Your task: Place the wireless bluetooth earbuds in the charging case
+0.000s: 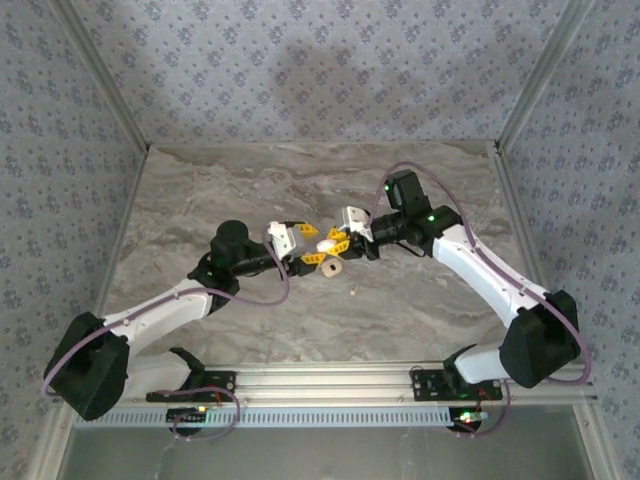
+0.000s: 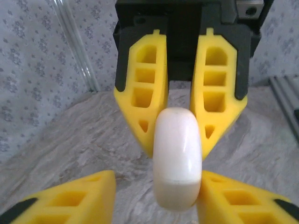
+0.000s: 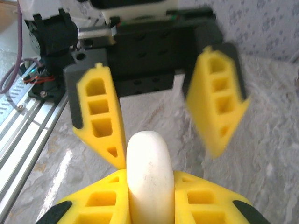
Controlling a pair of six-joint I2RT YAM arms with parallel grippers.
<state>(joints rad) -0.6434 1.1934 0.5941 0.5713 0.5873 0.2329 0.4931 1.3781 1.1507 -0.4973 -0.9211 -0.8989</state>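
Note:
The charging case (image 3: 147,172) is a pale rounded piece seen edge-on, with my right gripper (image 3: 150,179) shut on its flat sides. In the left wrist view the case (image 2: 177,158) stands upright, white above and beige below. My left gripper (image 2: 156,186) is open around its lower end, the right finger (image 2: 233,200) against it and the left finger well apart. From above, the case (image 1: 330,267) looks white between the meeting tips of the left gripper (image 1: 312,257) and the right gripper (image 1: 335,243). A tiny pale speck, an earbud (image 1: 354,291), lies on the table nearby.
The marble table (image 1: 430,200) is walled by patterned panels at the back and sides. An aluminium rail (image 1: 330,380) with the arm bases runs along the near edge. Both arms reach inward and meet at mid-table.

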